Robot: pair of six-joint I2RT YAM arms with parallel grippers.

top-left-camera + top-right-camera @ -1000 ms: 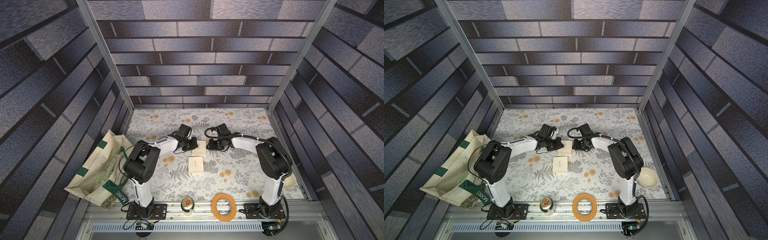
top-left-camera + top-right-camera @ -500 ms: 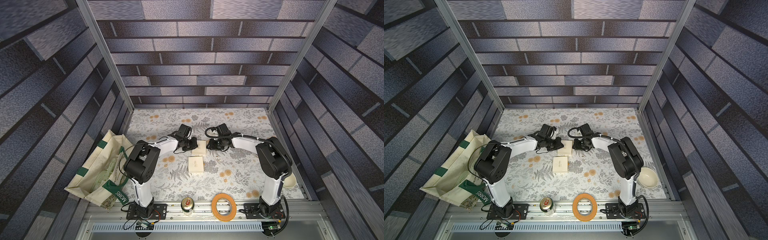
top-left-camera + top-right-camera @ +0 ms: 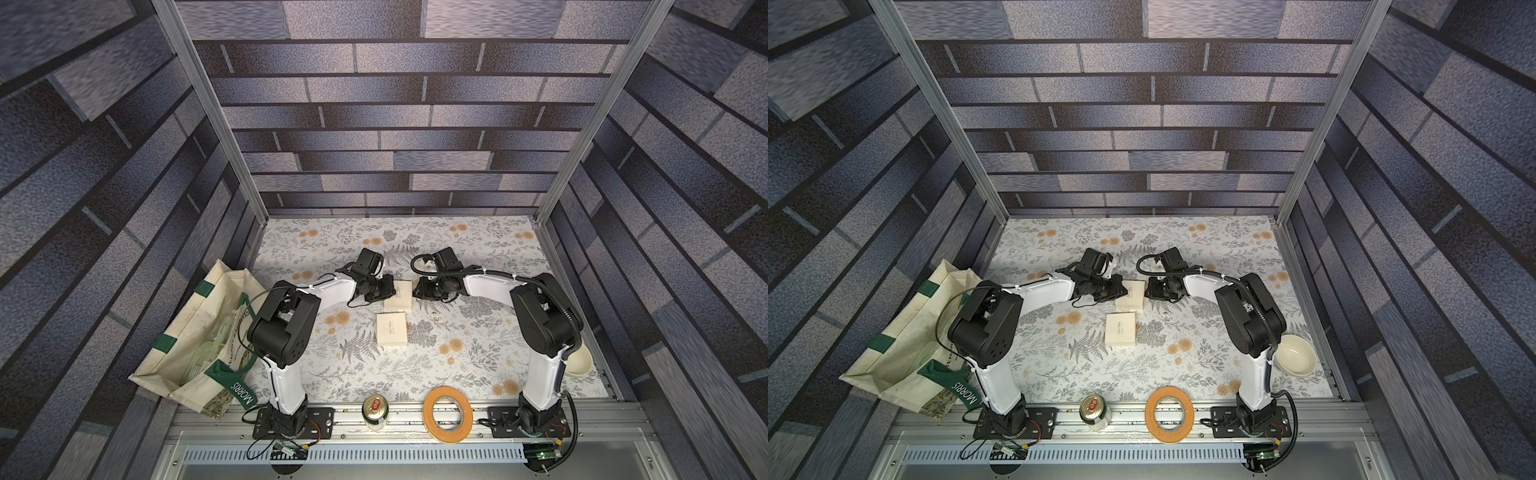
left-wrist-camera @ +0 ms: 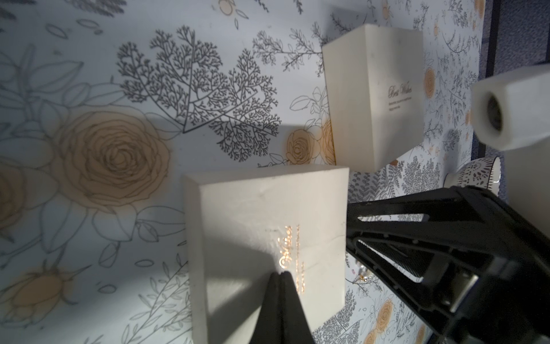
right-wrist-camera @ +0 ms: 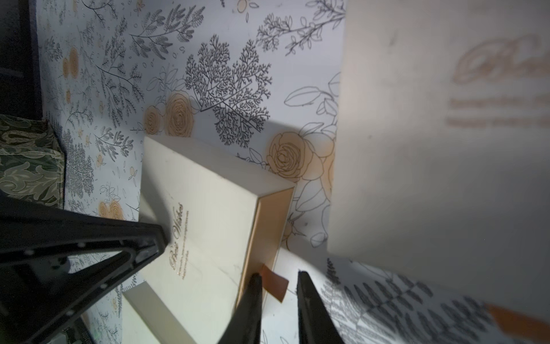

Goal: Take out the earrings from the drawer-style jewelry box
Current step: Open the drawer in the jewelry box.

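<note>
A cream drawer-style jewelry box (image 3: pixel 398 294) (image 4: pixel 268 238) lies on the flowered cloth between both arms. My left gripper (image 4: pixel 281 272) (image 3: pixel 388 291) is shut, its tips resting on the box's lid by the gold lettering. My right gripper (image 5: pixel 278 274) (image 3: pixel 417 293) is open at the box's tan drawer front (image 5: pixel 269 226). The brown pull tab (image 5: pixel 275 283) sticks out between its fingers, unclamped. The drawer looks pushed in. A tiny glinting speck (image 4: pixel 361 272), seemingly one of the earrings, lies on the cloth beside the box.
A second cream box (image 3: pixel 390 329) lies just nearer than the first. A tote bag (image 3: pixel 199 332) slumps at the left edge. A can (image 3: pixel 375 409) and a tape roll (image 3: pixel 447 413) stand on the front rail. A bowl (image 3: pixel 1296 355) sits by the right arm.
</note>
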